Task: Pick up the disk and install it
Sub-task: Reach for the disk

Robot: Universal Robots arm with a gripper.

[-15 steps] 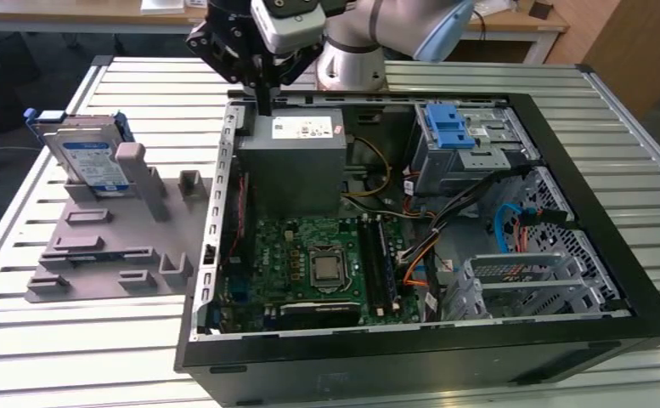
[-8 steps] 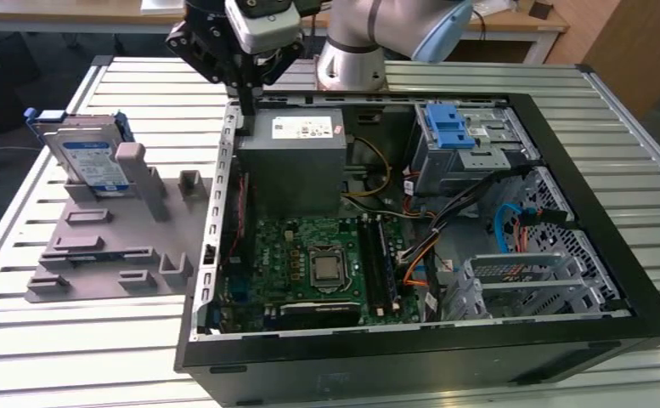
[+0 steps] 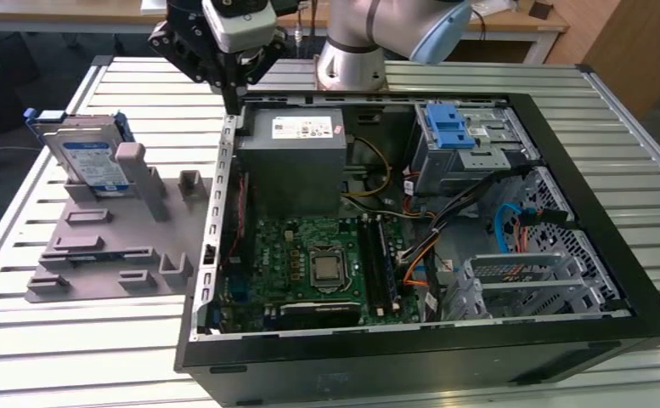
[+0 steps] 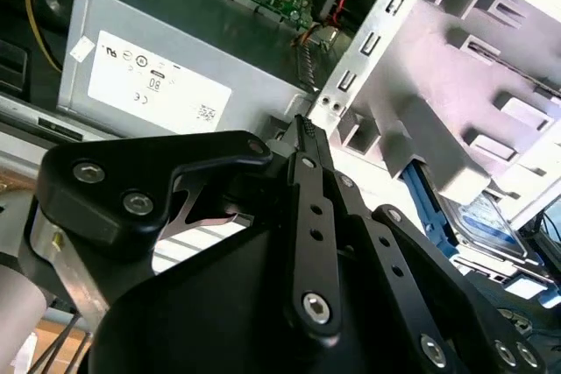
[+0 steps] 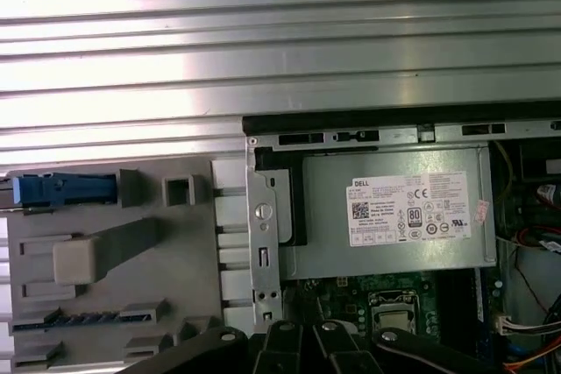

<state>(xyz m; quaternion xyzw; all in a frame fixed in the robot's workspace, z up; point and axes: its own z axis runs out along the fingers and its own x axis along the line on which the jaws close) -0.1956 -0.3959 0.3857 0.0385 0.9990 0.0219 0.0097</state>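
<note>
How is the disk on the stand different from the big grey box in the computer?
The disk is thin with a blue frame; the grey power supply box is thick and plain. The disk stands on edge in the grey stand outside; the box sits inside the computer case. Both are rectangular with labels.

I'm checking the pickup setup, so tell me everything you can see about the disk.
The disk is a flat silver drive with a white-and-blue label, in a blue plastic frame. It stands on edge in the grey holder, on the exterior view's left of the case. Only the holder touches it. The tool hangs apart from it, above the case's wall.
</note>
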